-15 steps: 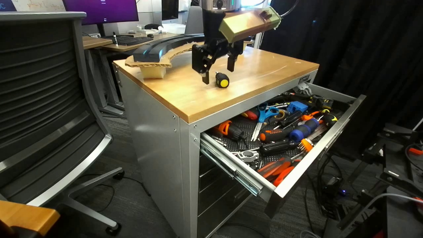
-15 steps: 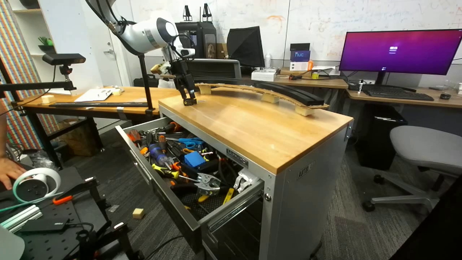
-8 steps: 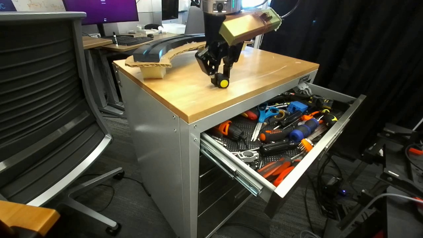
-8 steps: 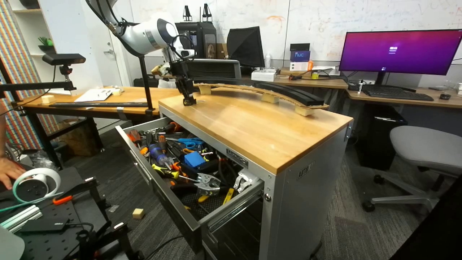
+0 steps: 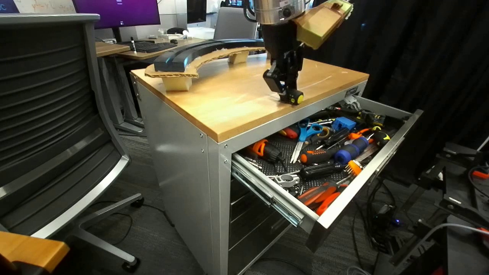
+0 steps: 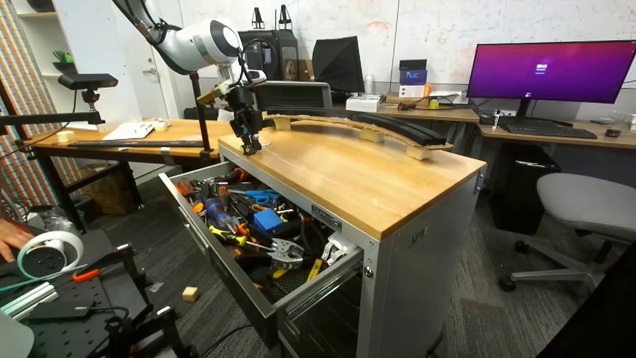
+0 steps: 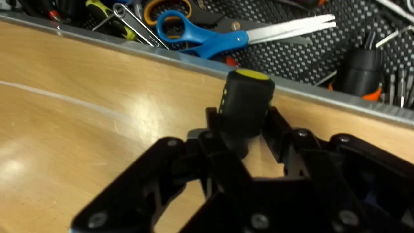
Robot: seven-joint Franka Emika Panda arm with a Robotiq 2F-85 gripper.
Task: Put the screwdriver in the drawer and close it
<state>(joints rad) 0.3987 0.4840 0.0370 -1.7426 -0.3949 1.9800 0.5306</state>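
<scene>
A: In an exterior view, pinching what?

B: Pinching the stubby black-and-yellow screwdriver (image 5: 296,98) between the jaws, near the front edge of the desk (image 5: 214,110). Can't tell whether touching the surface or just above.

A: And inside the drawer (image 5: 368,171)?

B: Stands well open in front of that edge, lined with black mesh (image 5: 285,143) and crowded. Holds blue scissors (image 5: 305,133) and a blue block (image 5: 344,125) toward the back; farther forward, a fat blue handle (image 5: 351,150), a long black handle (image 5: 321,170) and, in the near front corner, a red-and-grey handle (image 5: 315,193). Has a black-and-orange tool (image 5: 265,150) by the cabinet (image 5: 183,183), too.

A: In an exterior view, seeing what more inside?

B: Carries a silver clamp (image 6: 287,252) toward the near end, with a yellow-green handle (image 6: 227,235) along the front and a pale metal piece (image 6: 338,247) in the corner by the cabinet. Shows the jaws at the far end of the desk, with a thin shaft (image 6: 266,144) poking out past them.

A: And in the wrist view?

B: Grips the screwdriver from both sides, over the desk, with the yellow cap (image 7: 253,74) toward the drawer. Just past the metal edge (image 7: 181,61), looks down on blue scissors overlapping dark scissors with an orange loop (image 7: 207,14), beside a ring-ended silver tool (image 7: 139,24).
</scene>
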